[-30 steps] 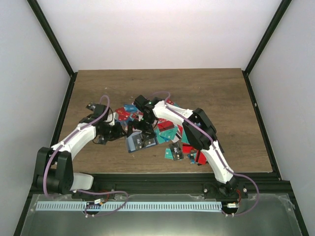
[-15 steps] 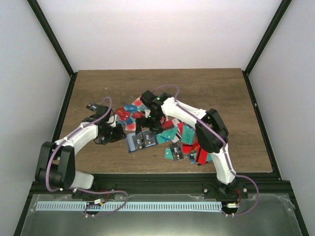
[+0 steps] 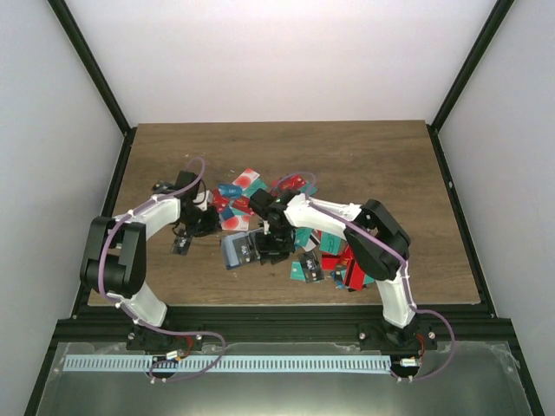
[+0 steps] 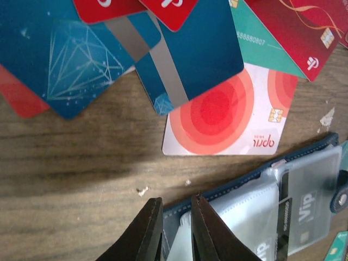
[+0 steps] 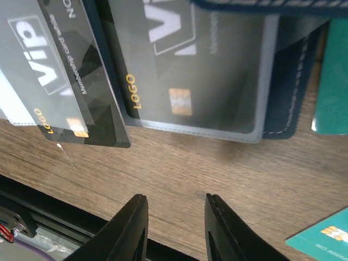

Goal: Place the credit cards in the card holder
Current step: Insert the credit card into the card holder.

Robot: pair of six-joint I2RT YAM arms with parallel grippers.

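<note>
Your navy card holder [image 5: 296,92]: clear sleeves over black "VIP"/"LOGO" credit cards [image 5: 185,65]. Left pincer [image 4: 176,200] is slightly open at its corner; right pincer [image 5: 175,198] is released beside it.

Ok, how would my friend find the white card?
On the wooden table, find the card pile beside the open card holder. The white card lies at the pile's edge nearest the holder, tucked under a blue card. Its neighbours are blue, teal or red; it has red-orange rings.

Tool [image 4: 177,202] slightly open at card holder [image 4: 244,213] corner; credit cards [image 4: 217,109] above.
</note>
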